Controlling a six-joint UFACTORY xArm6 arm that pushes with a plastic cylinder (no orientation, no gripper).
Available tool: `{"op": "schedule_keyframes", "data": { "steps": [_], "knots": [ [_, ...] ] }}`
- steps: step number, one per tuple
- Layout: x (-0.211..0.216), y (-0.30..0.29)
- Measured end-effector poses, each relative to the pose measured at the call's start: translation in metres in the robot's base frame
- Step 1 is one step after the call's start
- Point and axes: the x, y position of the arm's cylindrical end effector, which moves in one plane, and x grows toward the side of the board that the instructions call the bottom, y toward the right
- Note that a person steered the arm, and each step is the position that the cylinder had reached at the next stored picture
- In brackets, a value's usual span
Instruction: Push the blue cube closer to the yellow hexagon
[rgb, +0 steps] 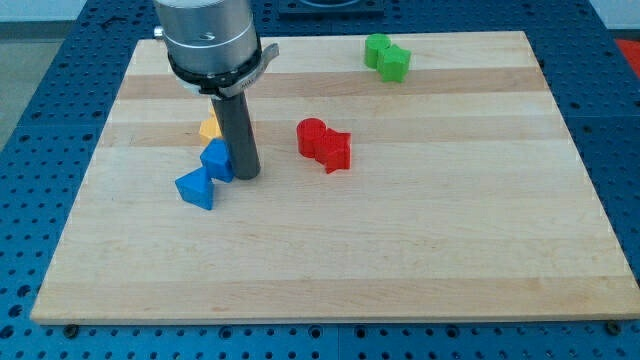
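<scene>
The blue cube (216, 159) sits on the wooden board (400, 250) at the view's left of centre. My tip (246, 175) rests right against the cube's right side. The yellow hexagon (210, 128) lies just above the cube, touching or nearly touching it, and is partly hidden behind my rod. A blue triangular block (195, 188) lies just below-left of the cube, touching it.
Two red blocks (324, 144) lie together to the right of my tip. Two green blocks (386, 56) lie near the board's top edge. The arm's grey body (205, 35) hangs over the board's top left.
</scene>
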Motion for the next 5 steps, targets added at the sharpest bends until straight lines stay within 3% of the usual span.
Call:
{"op": "schedule_keyframes", "data": {
  "steps": [5],
  "knots": [
    [-0.001, -0.015]
  ]
}}
